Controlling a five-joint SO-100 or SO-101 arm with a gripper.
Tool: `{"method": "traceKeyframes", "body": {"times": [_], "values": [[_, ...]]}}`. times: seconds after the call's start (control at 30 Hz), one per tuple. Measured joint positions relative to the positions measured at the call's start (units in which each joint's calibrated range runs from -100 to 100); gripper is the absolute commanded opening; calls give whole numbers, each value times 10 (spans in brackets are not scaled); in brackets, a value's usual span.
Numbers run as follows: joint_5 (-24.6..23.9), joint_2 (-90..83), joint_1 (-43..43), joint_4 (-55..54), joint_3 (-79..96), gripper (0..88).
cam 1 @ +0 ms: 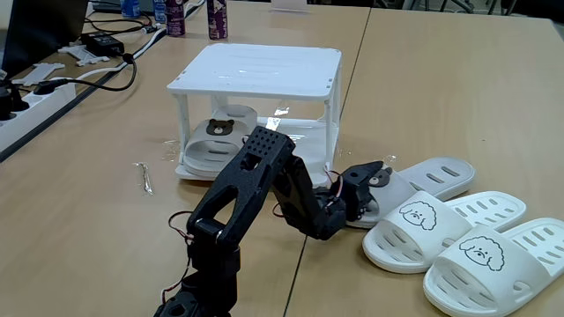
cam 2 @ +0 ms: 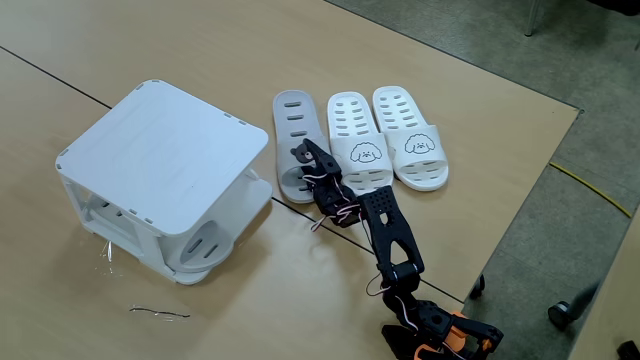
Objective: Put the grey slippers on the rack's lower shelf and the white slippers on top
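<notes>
The white rack [cam 1: 256, 70] [cam 2: 160, 150] stands mid-table. One grey slipper [cam 1: 220, 132] [cam 2: 205, 245] with a bear badge lies on the lower shelf [cam 1: 304, 141]. The other grey slipper [cam 1: 436, 176] [cam 2: 295, 115] lies flat on the table right of the rack in a fixed view. My black gripper [cam 1: 377, 172] [cam 2: 306, 155] is low at its strap end, jaws slightly apart and open over the strap and its dark badge. Both white slippers [cam 1: 423, 229] [cam 2: 360, 140], with dog faces, lie side by side beyond it, the second one [cam 1: 498, 255] [cam 2: 412, 135] outermost. The rack's top is bare.
A thin bent wire [cam 1: 144, 179] [cam 2: 160, 313] lies on the table near the rack. Black cables and a white power strip [cam 1: 35, 97] run along the far left edge, with bottles [cam 1: 216, 19] behind the rack. The table edge [cam 2: 520, 210] drops off past the slippers.
</notes>
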Motion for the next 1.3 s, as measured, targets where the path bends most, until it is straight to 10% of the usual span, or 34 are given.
{"method": "traceKeyframes", "body": {"times": [0.23,0.37,0.93,1.3], "values": [[0,21,1,81,-98,241],[0,45,1,91,-128,0],[0,-95,1,224,-73,7],[0,-435,1,230,285,7]]}}
